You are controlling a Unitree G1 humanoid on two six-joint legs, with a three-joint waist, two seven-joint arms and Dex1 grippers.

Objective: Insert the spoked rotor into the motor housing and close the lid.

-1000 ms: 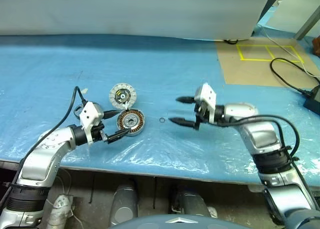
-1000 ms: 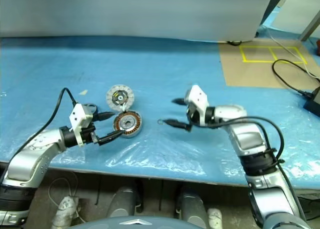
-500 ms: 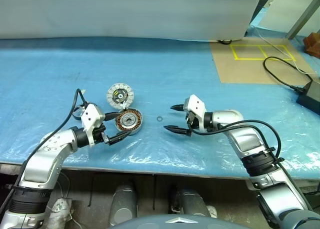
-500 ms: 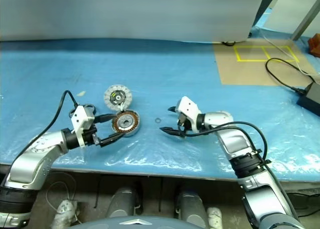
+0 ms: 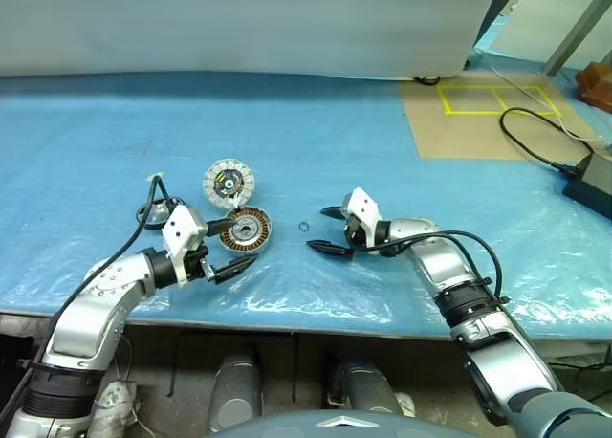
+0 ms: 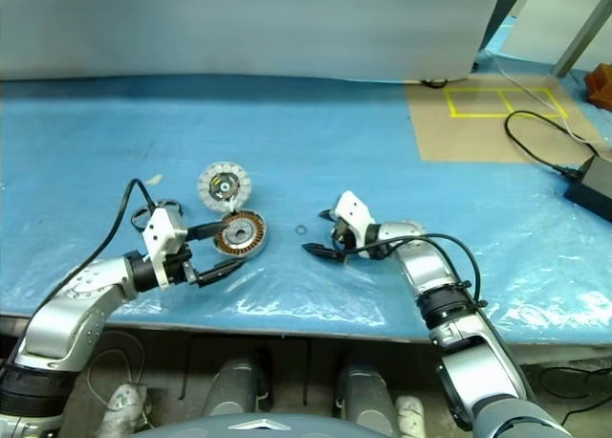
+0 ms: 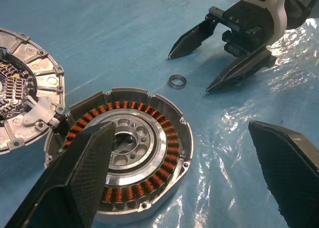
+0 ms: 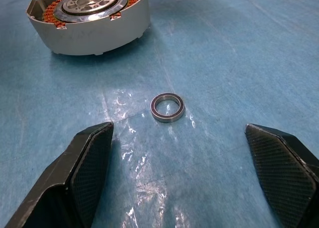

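The motor housing (image 5: 247, 231) lies flat on the blue sheet, a silver rim around copper windings and a pale centre. A second silver disc (image 5: 229, 182) with a spoked pattern and a dark centre touches its far side; I cannot tell whether it is the rotor or the lid. My left gripper (image 5: 235, 247) is open, with its fingers straddling the housing's near edge (image 7: 149, 188). My right gripper (image 5: 318, 229) hangs open, low over the table. A small metal ring (image 8: 167, 107) lies just past its fingertips, between it and the housing.
A blue plastic sheet (image 5: 316, 122) covers the table, wrinkled near the front edge. At the back right lies a brown board with yellow tape (image 5: 478, 122). A black cable (image 5: 535, 132) is on it, and a power adapter (image 5: 595, 178) is just off its near right corner. A cable loop (image 5: 153, 208) lies by my left wrist.
My right gripper has come down and moved left toward the small ring, still open. The left gripper has stayed at the housing. The camera view has shifted a little.
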